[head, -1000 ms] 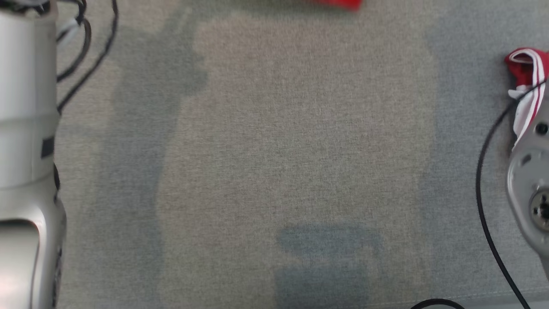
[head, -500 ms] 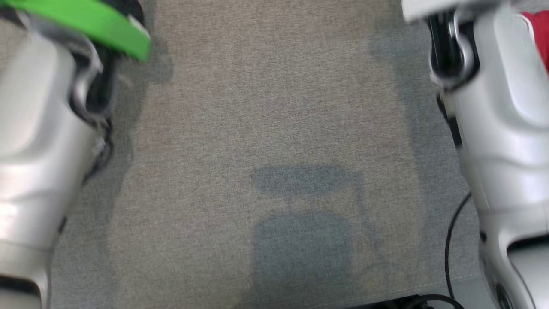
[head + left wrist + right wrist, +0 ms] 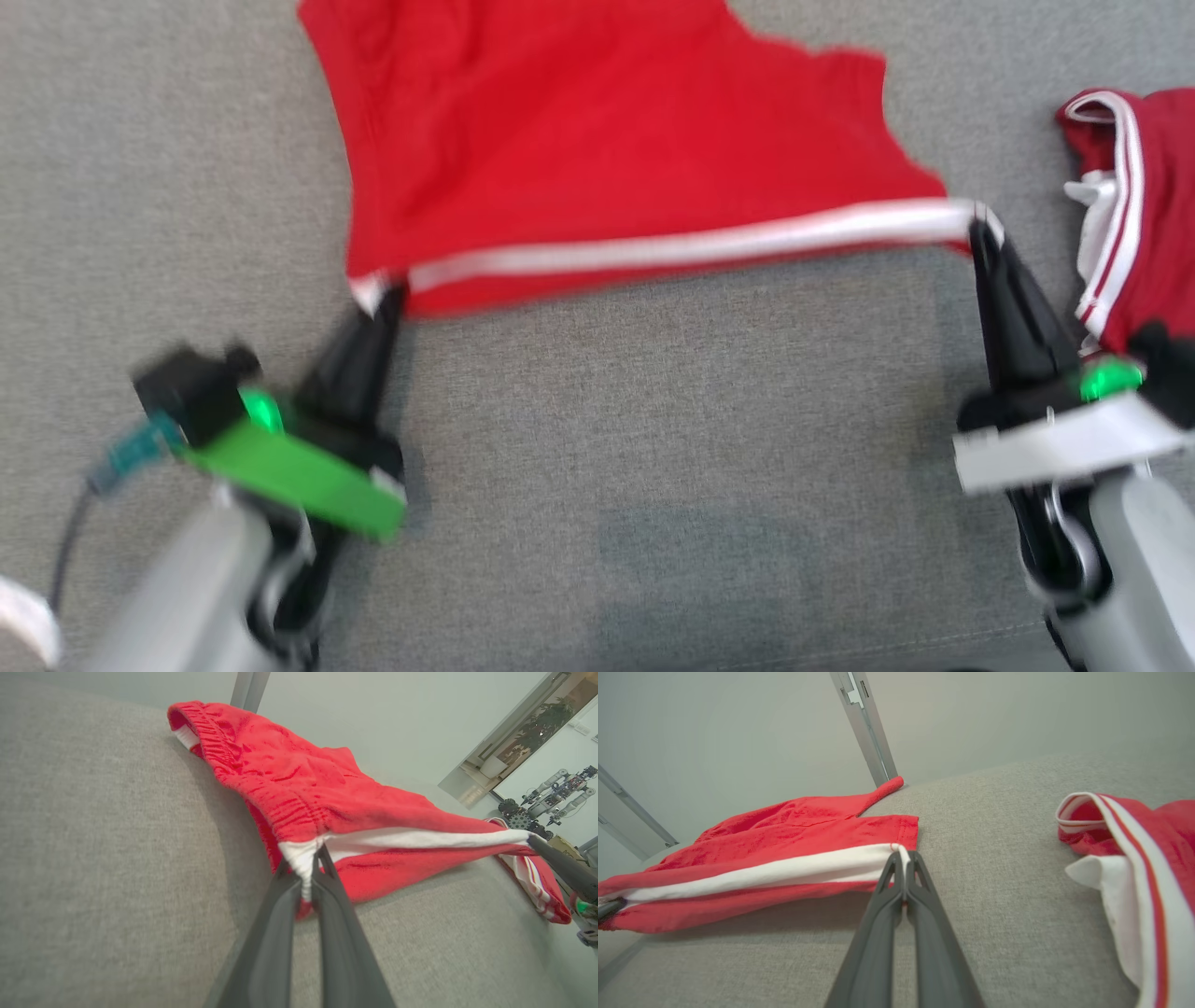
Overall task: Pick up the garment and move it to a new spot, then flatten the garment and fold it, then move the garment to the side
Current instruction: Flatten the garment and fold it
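Note:
A red garment [image 3: 597, 140] with a white side stripe lies spread on the grey fabric surface [image 3: 653, 420], its near edge lifted and stretched taut. My left gripper [image 3: 385, 301] is shut on the stripe's left end, and the left wrist view shows its fingertips [image 3: 309, 868] pinching white cloth of the garment [image 3: 299, 793]. My right gripper [image 3: 978, 224] is shut on the stripe's right end; in the right wrist view the gripper [image 3: 903, 858] clamps the stripe of the garment [image 3: 784, 858].
A second red garment [image 3: 1139, 233] with white stripes lies crumpled at the right, close beside my right arm, and it lies at the right as a bundle [image 3: 1125, 868] in the right wrist view. A metal post [image 3: 866, 723] rises behind the surface.
The head camera has tilted, so the picture has shifted. Both grippers and the stretched red garment have come into view, where earlier only forearms and bare surface showed.

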Controlling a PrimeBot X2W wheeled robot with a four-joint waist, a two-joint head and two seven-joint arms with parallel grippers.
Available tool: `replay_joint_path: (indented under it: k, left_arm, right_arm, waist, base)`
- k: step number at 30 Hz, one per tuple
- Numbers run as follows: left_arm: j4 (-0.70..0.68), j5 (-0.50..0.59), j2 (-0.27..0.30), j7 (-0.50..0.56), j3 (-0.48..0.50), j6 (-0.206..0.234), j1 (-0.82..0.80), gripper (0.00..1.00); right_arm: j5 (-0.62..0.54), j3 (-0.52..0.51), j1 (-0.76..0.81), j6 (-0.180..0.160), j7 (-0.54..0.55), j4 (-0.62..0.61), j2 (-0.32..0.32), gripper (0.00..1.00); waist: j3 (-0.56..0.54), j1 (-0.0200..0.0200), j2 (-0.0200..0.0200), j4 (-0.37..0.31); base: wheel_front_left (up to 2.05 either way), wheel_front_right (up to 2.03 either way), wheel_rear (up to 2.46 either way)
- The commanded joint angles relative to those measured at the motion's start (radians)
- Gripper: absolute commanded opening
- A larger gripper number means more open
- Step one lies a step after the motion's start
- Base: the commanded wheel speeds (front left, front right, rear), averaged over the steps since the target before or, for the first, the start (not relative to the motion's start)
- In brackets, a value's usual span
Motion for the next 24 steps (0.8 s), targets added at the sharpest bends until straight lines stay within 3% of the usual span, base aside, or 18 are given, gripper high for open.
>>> replay_joint_path:
  k: [1, 9, 14, 19, 24]
  left_arm:
    - [-0.012, 0.024, -0.008, -0.002, 0.002, 0.002, 0.098, 0.0]
    - [-0.184, -0.004, -0.032, 0.031, -0.041, 0.115, 0.479, 0.0]
    - [-0.302, -0.074, -0.041, 0.078, -0.031, 0.178, 0.563, 0.0]
    - [-0.376, -0.118, -0.05, 0.17, -0.008, 0.243, 0.485, 0.0]
    - [-0.359, -0.157, -0.108, 0.261, 0.03, 0.306, 0.306, 0.0]
  right_arm:
    - [-0.021, 0.001, 0.083, -0.001, -0.002, -0.023, -0.029, 0.0]
    - [0.007, -0.123, 0.508, -0.002, 0.097, -0.295, -0.043, 0.0]
    - [0.059, -0.175, 0.583, -0.002, 0.165, -0.406, -0.033, 0.0]
    - [0.095, -0.168, 0.39, -0.002, 0.269, -0.36, -0.068, 0.0]
    - [0.103, -0.087, 0.036, -0.001, 0.357, -0.201, -0.089, 0.0]
  waist:
    - [-0.169, 0.0001, 0.0, -0.004]
    - [-0.321, 0.0001, 0.0, 0.026]
    - [-0.336, 0.0001, 0.0, 0.047]
    - [-0.246, 0.0001, 0.0, 0.076]
    - [-0.077, 0.0001, 0.0, 0.131]
  base:
    - [0.0, 0.0, 0.0]
    - [0.0, 0.0, 0.0]
    - [0.0, 0.0, 0.0]
    - [0.0, 0.0, 0.0]
    - [0.0, 0.0, 0.0]
